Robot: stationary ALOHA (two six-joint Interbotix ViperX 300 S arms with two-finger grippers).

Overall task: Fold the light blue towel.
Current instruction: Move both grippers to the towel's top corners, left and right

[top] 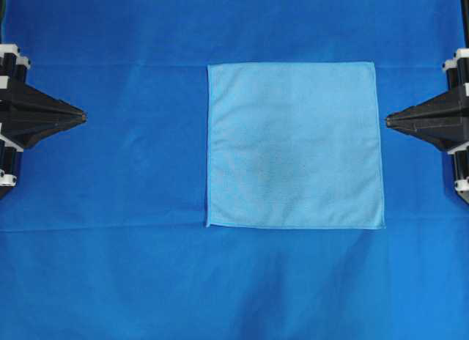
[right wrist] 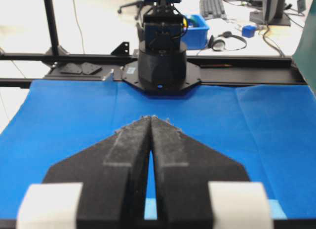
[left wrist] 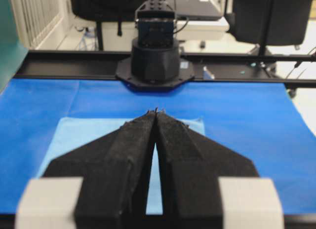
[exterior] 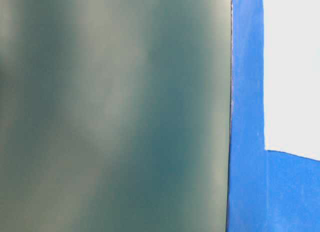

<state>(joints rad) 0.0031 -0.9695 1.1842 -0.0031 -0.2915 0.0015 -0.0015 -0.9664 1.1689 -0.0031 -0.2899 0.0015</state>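
The light blue towel (top: 294, 145) lies flat and unfolded, a square right of the table's middle. My left gripper (top: 82, 118) is at the left edge, well away from the towel, shut with its tips together and empty. My right gripper (top: 388, 121) is also shut and empty, its tips just off the towel's right edge. From the left wrist view the towel (left wrist: 94, 133) shows beyond the left gripper (left wrist: 156, 111). Under the right gripper (right wrist: 150, 118), in the right wrist view, a strip of towel (right wrist: 276, 210) shows at the bottom.
A large deep blue cloth (top: 110, 267) covers the whole table. The right arm's base (left wrist: 155, 56) stands at the far edge in the left wrist view, the left arm's base (right wrist: 161, 61) in the right wrist view. A dark green panel (exterior: 115, 112) fills most of the table-level view.
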